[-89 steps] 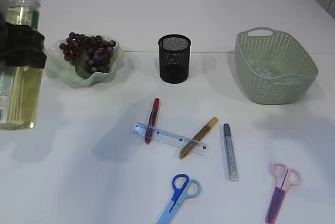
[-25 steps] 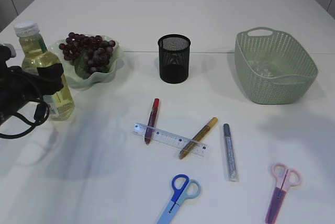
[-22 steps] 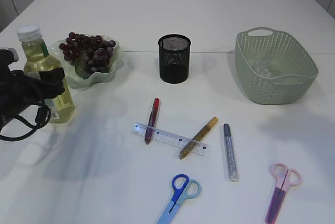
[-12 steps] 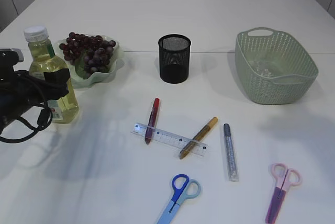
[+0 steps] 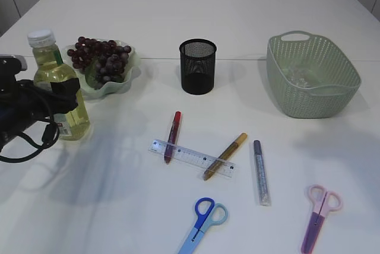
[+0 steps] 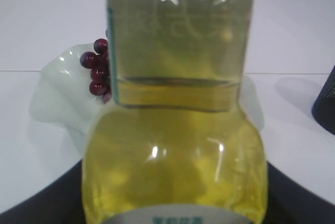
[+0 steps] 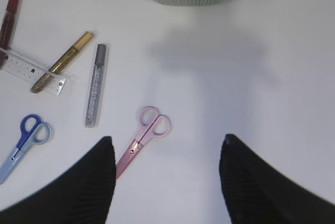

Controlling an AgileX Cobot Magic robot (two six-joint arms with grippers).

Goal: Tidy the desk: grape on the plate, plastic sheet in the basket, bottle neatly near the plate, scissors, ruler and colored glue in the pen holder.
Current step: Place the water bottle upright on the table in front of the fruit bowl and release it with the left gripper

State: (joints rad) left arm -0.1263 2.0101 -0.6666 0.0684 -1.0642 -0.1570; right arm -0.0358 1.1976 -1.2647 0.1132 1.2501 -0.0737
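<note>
My left gripper (image 5: 58,97) is shut on the bottle (image 5: 56,76) of yellow liquid, which stands upright just front-left of the green plate (image 5: 132,70) holding the grapes (image 5: 98,55). The bottle fills the left wrist view (image 6: 175,130). The ruler (image 5: 193,157), red glue (image 5: 173,134), gold glue (image 5: 225,155), silver glue (image 5: 260,172), blue scissors (image 5: 202,223) and pink scissors (image 5: 317,215) lie on the table. The black pen holder (image 5: 198,67) stands behind them. My right gripper (image 7: 167,138) is open, above the table by the pink scissors (image 7: 144,140).
The green basket (image 5: 332,91) stands at the back right with a clear plastic sheet (image 5: 297,77) in it. The left arm's cables (image 5: 24,129) hang at the table's left edge.
The bottle has come from high at the far left down to the table beside the plate, still in my left gripper. Nothing else has moved.
</note>
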